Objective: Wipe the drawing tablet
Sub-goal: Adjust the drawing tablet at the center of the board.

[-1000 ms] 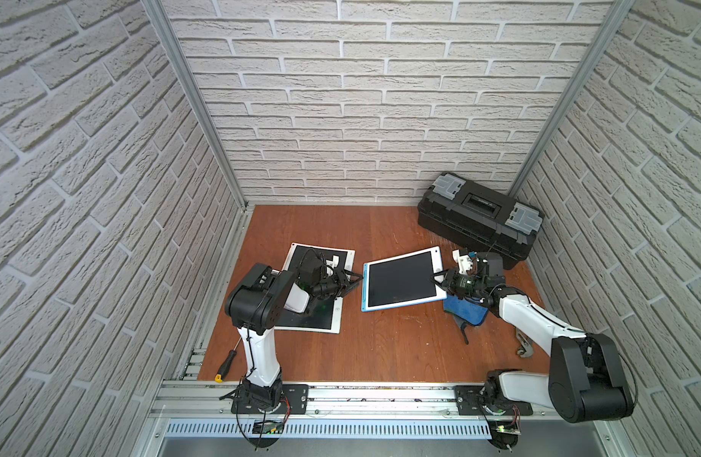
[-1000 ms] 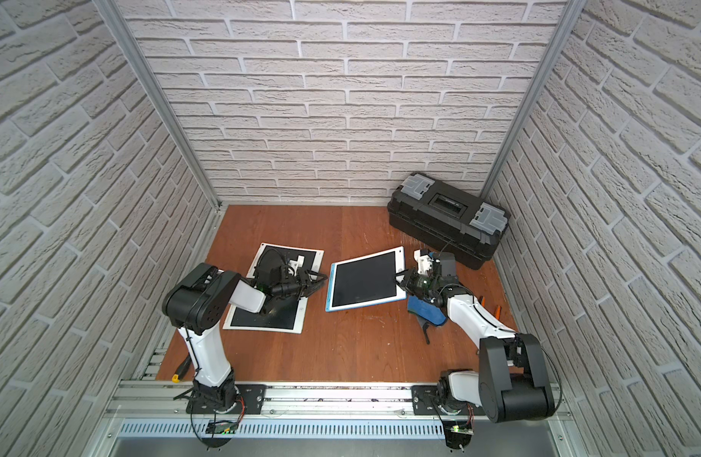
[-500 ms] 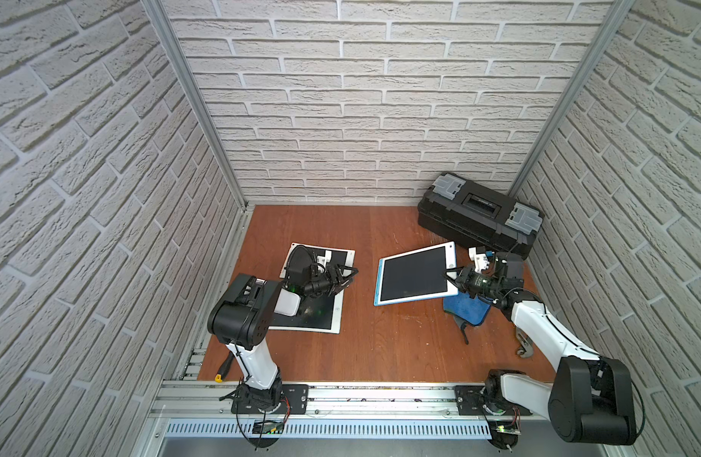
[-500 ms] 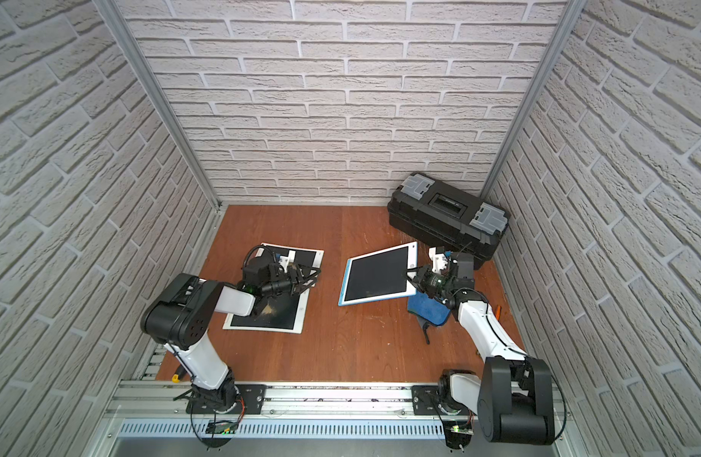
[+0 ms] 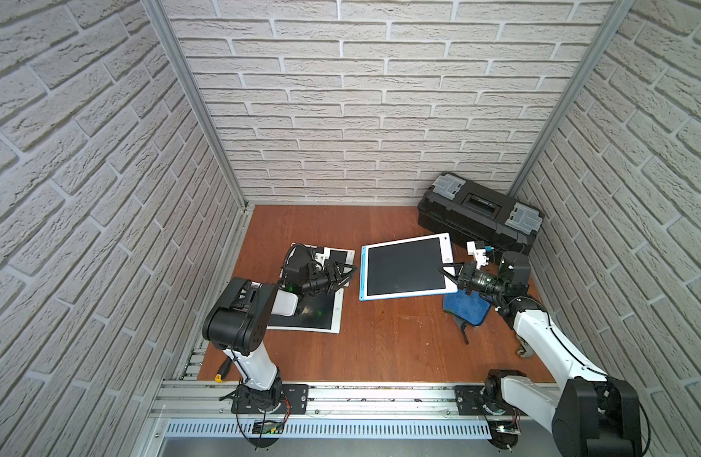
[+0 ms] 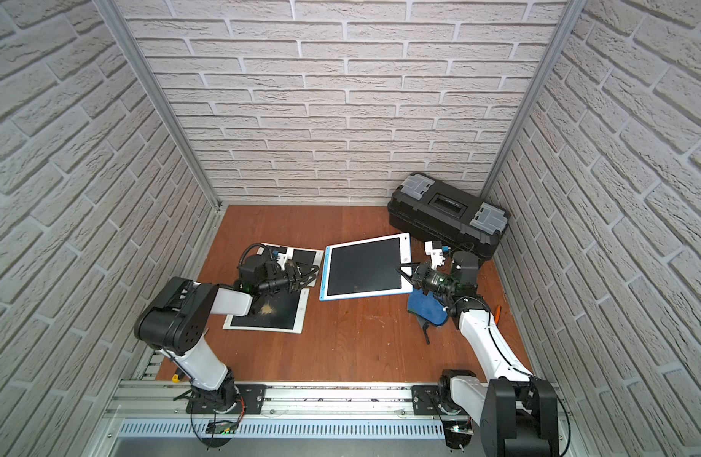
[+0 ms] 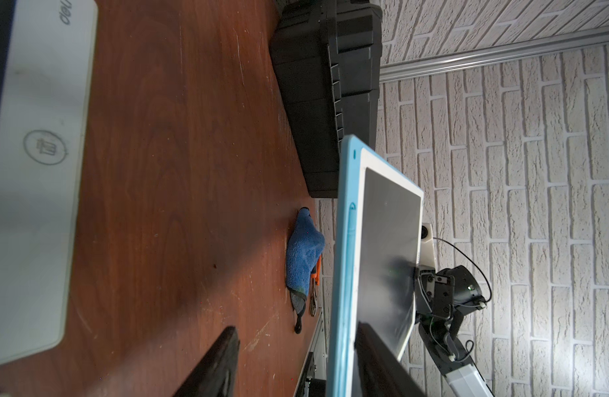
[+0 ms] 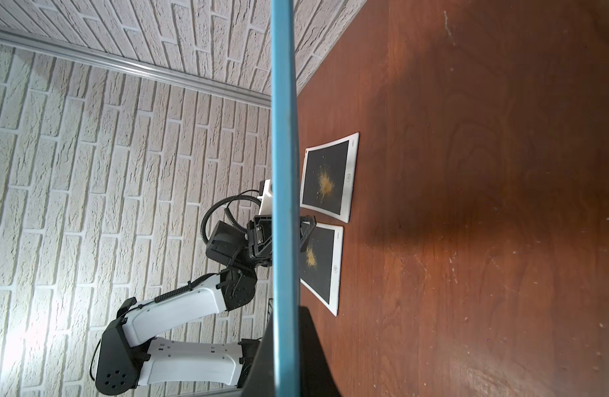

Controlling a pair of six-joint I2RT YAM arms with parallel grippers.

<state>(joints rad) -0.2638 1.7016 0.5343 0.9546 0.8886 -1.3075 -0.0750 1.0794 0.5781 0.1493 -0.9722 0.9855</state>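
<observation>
Blue-rimmed drawing tablet (image 5: 404,267) held above the desk (image 5: 380,348)

Right gripper (image 5: 448,273) is pinched on the tablet's white border, on the side toward the desk's right edge. It holds the tablet off the desk's middle with the dark screen up. Left gripper (image 5: 348,274) has its jaws spread at the opposite, blue edge. In the left wrist view that edge runs between the fingers (image 7: 213,361), and the marked finger is well apart from it. A blue cloth (image 5: 465,310) lies under the right gripper. 2 white-framed tablets (image 8: 327,178) dusted with yellow powder lie near the desk's left edge. A black toolbox (image 5: 479,215) sits in the far right corner.
</observation>
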